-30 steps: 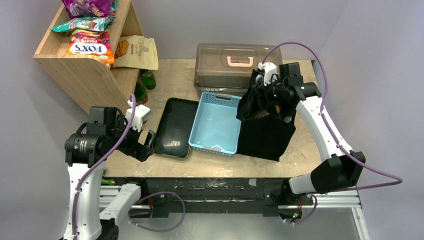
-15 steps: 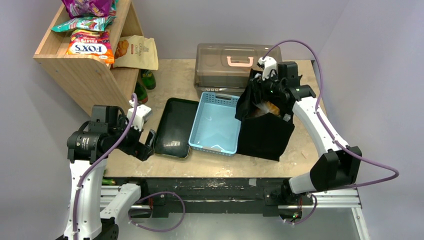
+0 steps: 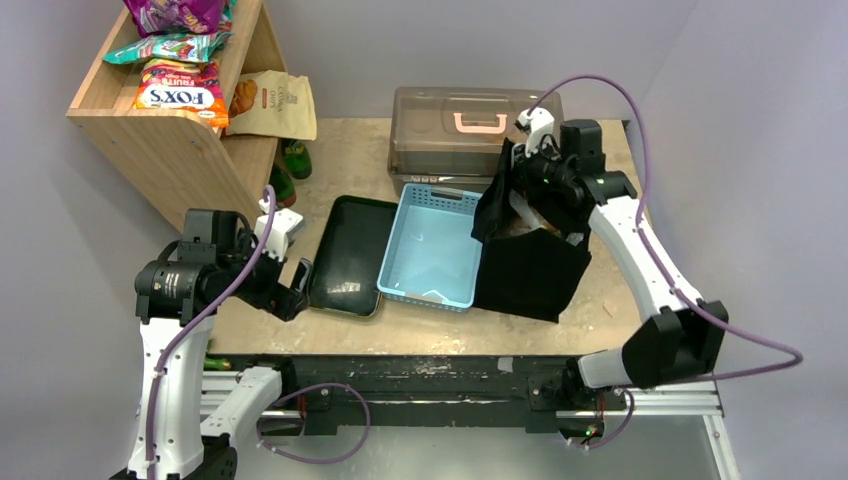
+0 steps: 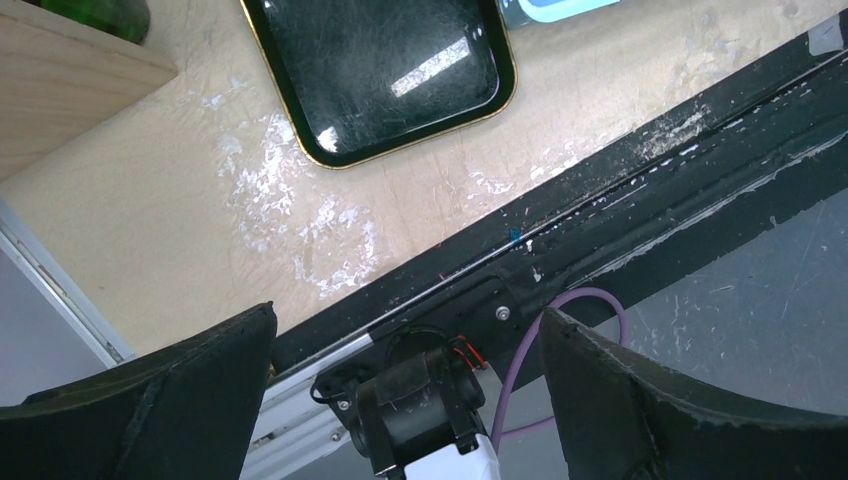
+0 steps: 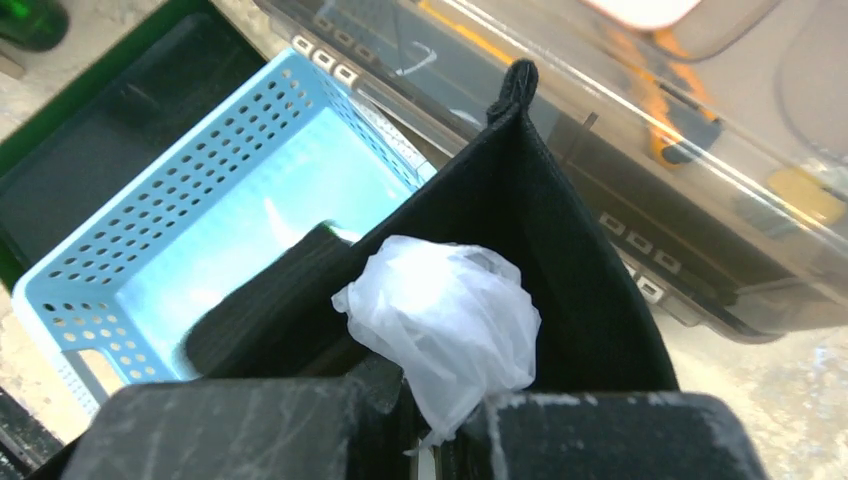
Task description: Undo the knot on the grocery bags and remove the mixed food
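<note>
A whitish bunch of thin plastic, the knot (image 5: pixel 445 315) of the grocery bag, sticks up between my right gripper's (image 5: pixel 440 430) fingers, which are shut on it. Behind it stands the black fabric bag (image 5: pixel 560 270). In the top view the right gripper (image 3: pixel 528 190) hangs over that black bag's (image 3: pixel 530 275) open mouth, and a strip of pale plastic (image 3: pixel 517 208) runs down into it. A small golden-brown patch of the mixed food (image 3: pixel 527 231) shows inside. My left gripper (image 3: pixel 296 288) is open and holds nothing, near the table's front edge (image 4: pixel 560 215), jaws wide apart.
A black tray (image 3: pixel 345 255) and a light-blue basket (image 3: pixel 430 245) lie left of the black bag. A clear lidded box with a pink handle (image 3: pixel 460 125) stands behind. A wooden shelf (image 3: pixel 170 150) with snack bags is at the back left, green bottles (image 3: pixel 290 160) beside it.
The right gripper has shut on the bunched plastic at the black bag's mouth and drawn it up a little. The left arm has hardly moved.
</note>
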`<state>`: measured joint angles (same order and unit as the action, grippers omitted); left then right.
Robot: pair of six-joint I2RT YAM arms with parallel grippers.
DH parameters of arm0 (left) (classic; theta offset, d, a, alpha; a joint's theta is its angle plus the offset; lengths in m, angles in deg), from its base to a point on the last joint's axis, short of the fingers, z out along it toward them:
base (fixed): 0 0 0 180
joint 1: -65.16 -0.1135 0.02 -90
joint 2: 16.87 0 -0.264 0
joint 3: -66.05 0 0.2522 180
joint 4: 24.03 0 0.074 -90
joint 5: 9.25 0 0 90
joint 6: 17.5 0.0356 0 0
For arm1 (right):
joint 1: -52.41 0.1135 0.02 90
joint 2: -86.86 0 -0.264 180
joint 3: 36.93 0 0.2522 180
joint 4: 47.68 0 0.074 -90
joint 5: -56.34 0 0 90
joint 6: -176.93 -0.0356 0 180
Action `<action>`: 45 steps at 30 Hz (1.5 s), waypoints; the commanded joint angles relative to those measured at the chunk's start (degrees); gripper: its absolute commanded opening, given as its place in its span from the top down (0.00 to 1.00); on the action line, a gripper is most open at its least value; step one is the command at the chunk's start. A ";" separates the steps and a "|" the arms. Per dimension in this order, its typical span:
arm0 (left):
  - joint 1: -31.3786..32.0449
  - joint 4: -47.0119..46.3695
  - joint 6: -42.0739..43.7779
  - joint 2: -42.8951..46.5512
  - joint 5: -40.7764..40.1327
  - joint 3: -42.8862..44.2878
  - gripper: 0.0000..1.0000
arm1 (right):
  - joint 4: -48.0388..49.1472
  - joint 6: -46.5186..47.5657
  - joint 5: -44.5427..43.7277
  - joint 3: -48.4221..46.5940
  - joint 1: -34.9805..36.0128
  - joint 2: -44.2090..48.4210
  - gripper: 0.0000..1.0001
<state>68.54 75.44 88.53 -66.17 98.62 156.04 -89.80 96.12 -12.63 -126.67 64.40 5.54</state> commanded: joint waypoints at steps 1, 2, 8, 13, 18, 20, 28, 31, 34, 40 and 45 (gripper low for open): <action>-0.30 -1.78 -0.18 -0.93 2.58 2.29 0.00 | -0.55 -0.81 0.31 -5.52 -0.24 7.85 1.00; -0.26 -1.78 -0.19 -1.28 2.94 2.68 0.00 | -1.20 -1.17 0.01 -6.18 -0.48 8.81 1.00; -0.29 -2.08 -1.34 -2.73 5.00 4.18 0.00 | -3.63 -2.10 -0.52 -11.88 -1.60 10.24 1.00; -0.29 -2.60 -1.88 -2.38 5.21 5.95 0.00 | -3.22 -4.53 -0.59 -18.21 -3.68 9.29 1.00; -0.30 -3.17 -2.01 -1.59 5.41 7.60 0.00 | -3.83 -7.22 0.25 -27.11 -4.66 7.16 1.00; -0.26 -3.18 -2.07 -1.45 5.99 8.28 0.00 | -4.04 -8.10 0.91 -30.19 -4.72 6.74 1.00; -0.23 -4.94 -2.64 -2.08 9.11 11.22 0.00 | -3.24 -13.07 2.00 -42.60 -4.73 4.41 1.00; -0.30 -5.75 -2.99 -2.53 10.47 11.69 0.00 | -2.03 -14.88 2.09 -47.19 -4.70 2.55 1.00; -0.30 -6.34 -3.51 -2.86 11.35 12.05 0.00 | -0.47 -16.63 1.75 -50.97 -4.74 1.03 1.00; -0.21 -7.52 -4.48 -2.77 11.84 12.87 0.00 | 3.89 -20.66 1.09 -57.05 -4.68 -2.00 1.00; -0.21 -8.46 -5.70 -2.59 12.91 14.83 0.00 | 8.70 -26.25 2.08 -62.70 -4.64 -5.16 1.00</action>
<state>68.54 69.93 84.95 -68.99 109.02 167.66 -92.60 75.94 -11.56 -183.87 59.83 0.99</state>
